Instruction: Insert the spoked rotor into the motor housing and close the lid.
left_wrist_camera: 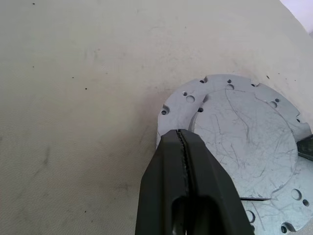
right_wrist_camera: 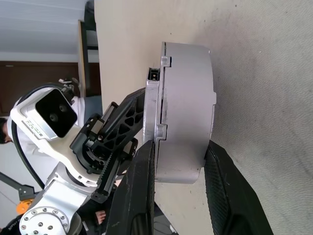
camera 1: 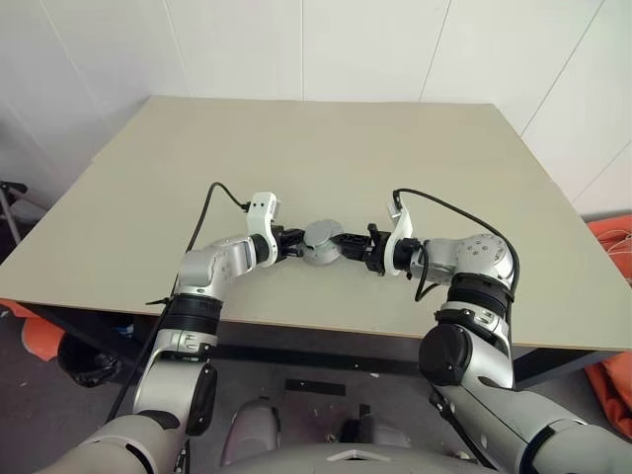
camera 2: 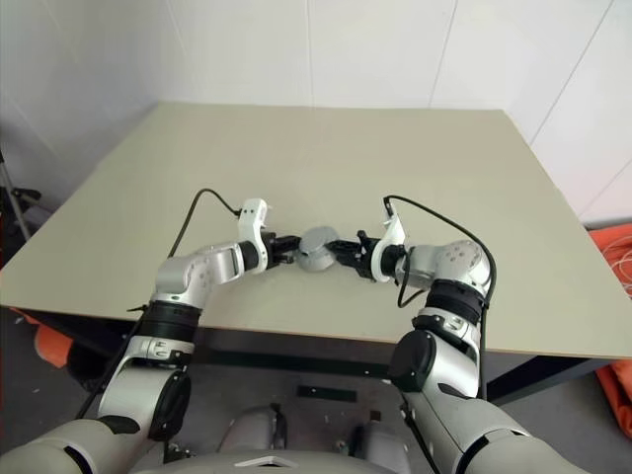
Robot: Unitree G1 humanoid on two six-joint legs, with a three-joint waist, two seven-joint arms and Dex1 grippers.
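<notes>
The motor housing (camera 1: 322,240) is a short silver-grey cylinder held between both hands, low over the table near its front edge. In the left wrist view its flat silver plate (left_wrist_camera: 244,137) with small holes faces the camera. My right gripper (right_wrist_camera: 178,147) is shut on the housing (right_wrist_camera: 186,112), one finger on each flat face. My left gripper (left_wrist_camera: 181,134) is shut, its tips against the plate's edge, and it reaches in from the far side (right_wrist_camera: 122,122) in the right wrist view. The spoked rotor is hidden.
The beige table (camera 1: 395,148) stretches away behind the hands to a white wall. Its front edge runs just below the arms. Orange objects lie on the floor at the right (camera 1: 612,247) and at the lower left (camera 1: 30,331).
</notes>
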